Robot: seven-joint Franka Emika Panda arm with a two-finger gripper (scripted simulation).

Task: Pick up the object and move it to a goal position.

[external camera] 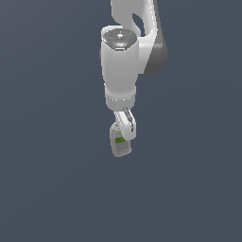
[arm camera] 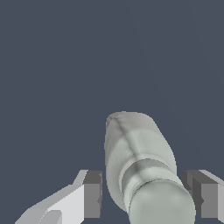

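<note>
The small grey-beige bottle with a green-and-white label hangs slightly tilted just under the white arm's hand in the exterior view. My gripper comes down from above and its fingers reach over the bottle's upper part. In the wrist view the bottle runs away from the camera, with its rounded cap nearest. It sits between the two dark pads, which stand close to its sides. My gripper is open around the bottle. No goal marker shows.
Only a plain dark blue-grey background surrounds the arm in both views. No other objects, edges or containers show.
</note>
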